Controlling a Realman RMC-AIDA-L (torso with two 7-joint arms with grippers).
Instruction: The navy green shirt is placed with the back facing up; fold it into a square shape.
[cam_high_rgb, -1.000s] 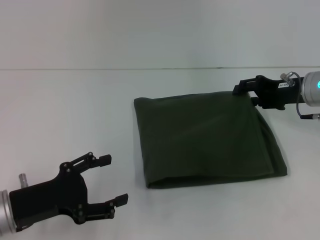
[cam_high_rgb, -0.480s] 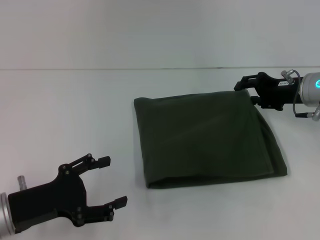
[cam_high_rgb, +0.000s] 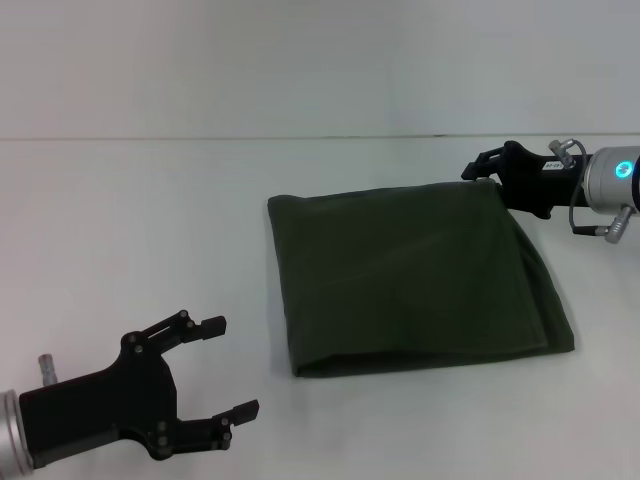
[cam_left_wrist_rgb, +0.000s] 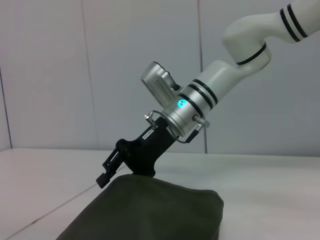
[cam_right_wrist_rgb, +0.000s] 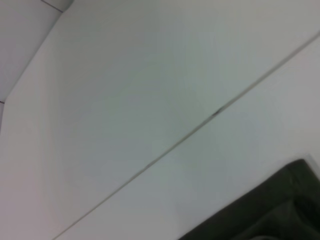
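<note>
Jaws apart on left gripper (cam_high_rgb: 228, 367); right gripper (cam_high_rgb: 482, 168) state unclear, beside folded navy green shirt (cam_high_rgb: 410, 275)

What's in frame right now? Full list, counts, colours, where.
navy green shirt: 1, dark olive green, folded into a rough square, lying flat on the table right of centre; plain side up, no lettering visible.
table: 1, white, under everything.
wall: white, behind the table's far edge.
left gripper: 1, black, open, near the front left of the table, apart from the shirt.
right gripper: 1, black on a white and silver arm with a blue light, at the shirt's far right corner; contact with the cloth cannot be told.
</note>
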